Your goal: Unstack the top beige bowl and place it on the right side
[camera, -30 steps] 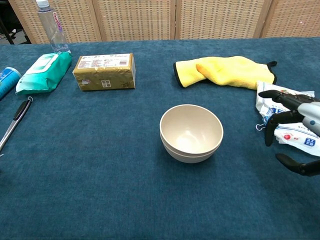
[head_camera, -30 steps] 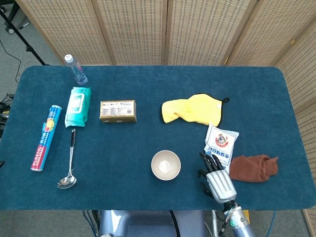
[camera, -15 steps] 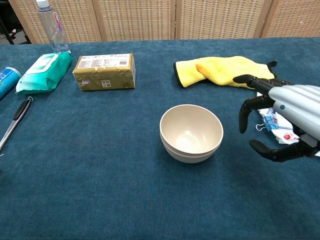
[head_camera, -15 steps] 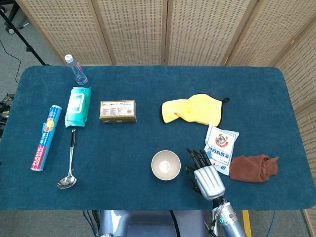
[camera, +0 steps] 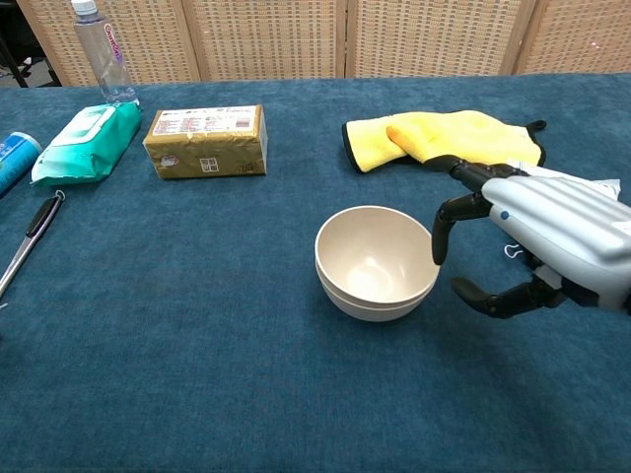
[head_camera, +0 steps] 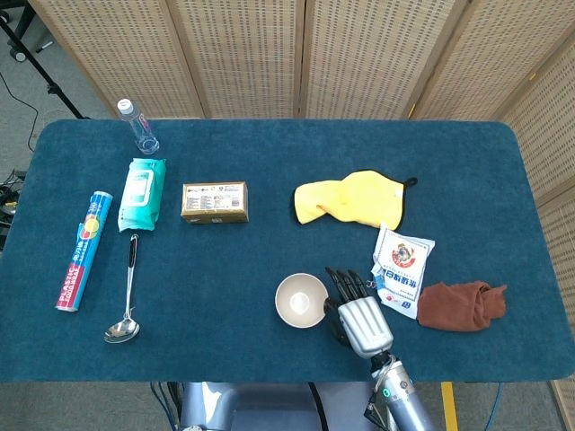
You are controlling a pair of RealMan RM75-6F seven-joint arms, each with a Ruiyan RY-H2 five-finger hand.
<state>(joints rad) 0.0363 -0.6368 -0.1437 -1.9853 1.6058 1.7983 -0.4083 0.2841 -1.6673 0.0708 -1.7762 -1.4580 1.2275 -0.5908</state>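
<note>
Right hand (camera: 537, 246) moved left, now just beside stacked beige bowls (camera: 377, 262); fingers (camera: 441, 222) released, spread; grasp next.

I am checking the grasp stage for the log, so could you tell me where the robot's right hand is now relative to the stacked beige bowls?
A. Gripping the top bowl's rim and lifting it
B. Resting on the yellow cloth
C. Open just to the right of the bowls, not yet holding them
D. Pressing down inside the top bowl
C: the right hand hangs open beside the stacked beige bowls, its fingers apart near the rim and holding nothing.
</note>
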